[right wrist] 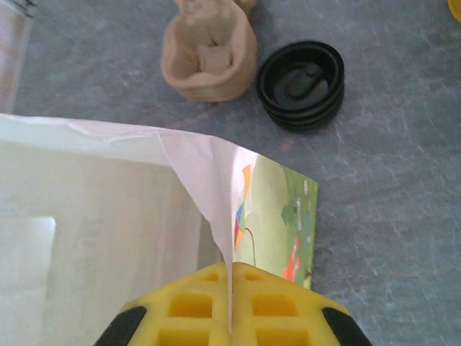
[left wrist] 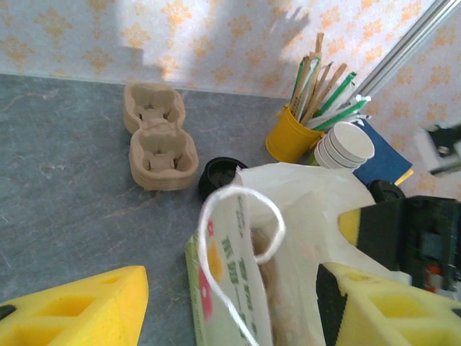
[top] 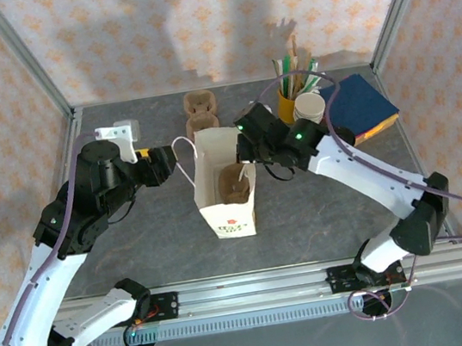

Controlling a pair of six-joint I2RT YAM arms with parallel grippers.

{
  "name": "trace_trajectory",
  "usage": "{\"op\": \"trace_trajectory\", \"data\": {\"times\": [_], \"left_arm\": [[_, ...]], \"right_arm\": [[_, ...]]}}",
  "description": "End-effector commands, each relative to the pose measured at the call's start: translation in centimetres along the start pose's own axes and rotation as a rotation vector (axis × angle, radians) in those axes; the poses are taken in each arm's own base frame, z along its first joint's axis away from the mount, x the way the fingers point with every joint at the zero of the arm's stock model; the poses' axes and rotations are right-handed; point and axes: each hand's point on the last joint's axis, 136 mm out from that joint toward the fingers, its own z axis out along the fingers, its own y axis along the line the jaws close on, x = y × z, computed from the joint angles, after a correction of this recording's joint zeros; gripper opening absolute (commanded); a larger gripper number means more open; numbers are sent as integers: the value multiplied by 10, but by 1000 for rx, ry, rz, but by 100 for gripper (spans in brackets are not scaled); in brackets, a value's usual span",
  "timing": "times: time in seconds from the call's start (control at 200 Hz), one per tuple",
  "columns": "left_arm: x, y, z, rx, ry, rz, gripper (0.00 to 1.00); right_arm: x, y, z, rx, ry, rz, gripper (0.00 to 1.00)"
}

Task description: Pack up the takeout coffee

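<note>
Grey stone-patterned surface (top: 308,222): carries all items.

Tall white printed paper bag with cord handles (top: 231,216): upright at centre, mouth open. A brown moulded-pulp cup carrier (top: 233,183) sits inside it. No lidded cup is visible in the carrier.

Flat blue book (top: 361,103): at the far right.

Spare brown pulp carriers (top: 201,112): at the rear, behind the bag.

Yellow cup of sticks and straws (top: 288,108) and a lidless stack of white cups (top: 309,109): beside the book.

Stack of round black plastic lids (right wrist: 301,85): just behind the bag.

Takeout coffee (left wrist: 389,189): a black round rim near the book, right of the bag, is probably its lid. Too little shows to confirm.

Right tool (right wrist: 232,288): pinched tight on the bag's right rim, holding the mouth open.

Left tool (left wrist: 232,303): spread wide at the bag's left side, near the handle loop, holding nothing.

Assessment: bag and carrier are prepared. Fetching the coffee and seating it in the carrier appear outstanding.
</note>
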Motion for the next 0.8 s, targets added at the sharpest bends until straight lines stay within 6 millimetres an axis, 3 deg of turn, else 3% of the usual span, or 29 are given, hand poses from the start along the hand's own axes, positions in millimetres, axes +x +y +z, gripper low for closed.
{"op": "trace_trajectory", "data": {"times": [0.0,0.17,0.215,0.24,0.445,0.646,0.791], "left_arm": [[-24,4,-14,-17,-116,1,66],[-31,5,-24,-11,-170,-2,68],[-33,4,-27,-7,-185,-2,68],[-34,4,-28,-3,-193,-2,69],[-41,2,-42,32,-267,-2,72],[-41,3,-48,47,-302,5,74],[-37,-1,-44,66,-284,13,74]], "right_arm": [[-23,21,-42,-151,-140,-28,0],[-24,36,-76,-315,-230,-98,0],[-19,39,-76,-348,-230,-122,0],[-21,39,-88,-381,-257,-128,0],[-11,46,-115,-529,-317,-201,0],[-1,50,-122,-606,-322,-236,0],[2,51,-116,-612,-293,-195,0]]}}
